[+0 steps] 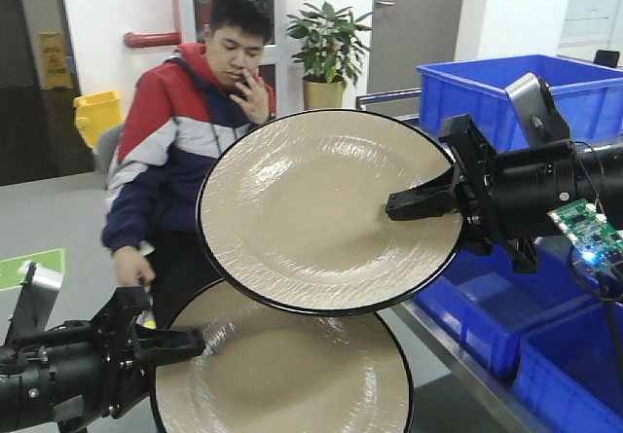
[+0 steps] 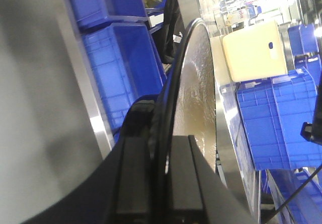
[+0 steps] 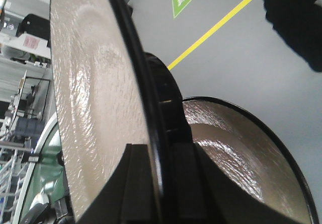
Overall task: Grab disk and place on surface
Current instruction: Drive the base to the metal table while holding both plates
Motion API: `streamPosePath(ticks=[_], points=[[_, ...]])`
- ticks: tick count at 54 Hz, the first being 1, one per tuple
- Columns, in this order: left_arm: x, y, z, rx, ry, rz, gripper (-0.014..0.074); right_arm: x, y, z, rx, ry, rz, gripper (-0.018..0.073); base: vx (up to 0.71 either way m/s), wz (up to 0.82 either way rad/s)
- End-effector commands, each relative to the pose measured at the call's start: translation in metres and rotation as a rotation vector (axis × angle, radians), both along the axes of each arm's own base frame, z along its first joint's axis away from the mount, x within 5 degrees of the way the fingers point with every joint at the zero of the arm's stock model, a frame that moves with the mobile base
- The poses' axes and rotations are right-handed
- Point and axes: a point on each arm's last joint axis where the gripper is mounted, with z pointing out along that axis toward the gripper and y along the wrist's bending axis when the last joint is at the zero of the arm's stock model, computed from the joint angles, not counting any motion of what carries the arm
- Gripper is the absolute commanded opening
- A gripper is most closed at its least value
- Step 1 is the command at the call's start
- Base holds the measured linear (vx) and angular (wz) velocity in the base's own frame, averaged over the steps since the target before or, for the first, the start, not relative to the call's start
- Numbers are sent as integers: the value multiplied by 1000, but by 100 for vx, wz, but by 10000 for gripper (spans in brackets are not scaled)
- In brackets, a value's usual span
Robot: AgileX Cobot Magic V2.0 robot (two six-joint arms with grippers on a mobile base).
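Two disks are up in the air, a top disk (image 1: 321,209) and a bottom disk (image 1: 292,375). Blue plastic bins (image 1: 458,97) stand on the right side, behind the right arm. They have straight walls with little ribs. I cannot tell what is in them.

Both disks are round, flat and shiny. They are sand-colored with a thin black rim and tiny scratchy lines all over.

The right end effector (image 1: 394,204) is black and is closed tight on the right edge of the top disk, one finger on each face. The left end effector (image 1: 195,341) is closed the same way on the left edge of the bottom disk.

The top disk covers a bit of the bottom disk's top edge. A man (image 1: 175,131) in a red, white and blue jacket sits behind them.
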Motion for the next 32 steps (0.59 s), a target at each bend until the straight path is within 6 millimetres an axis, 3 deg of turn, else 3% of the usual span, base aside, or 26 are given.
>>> streamPosePath(ticks=[1,15,32], points=[[-2,-3,31,-172,-47,7,1,-9,0,34,123,-89,-36,0,41,-24],[-2,-3,31,-171,-47,9,1,-9,0,34,123,-89,-36,0,40,-38],[-2,-3,31,-171,-47,9,1,-9,0,34,123,-89,-36,0,36,-60]])
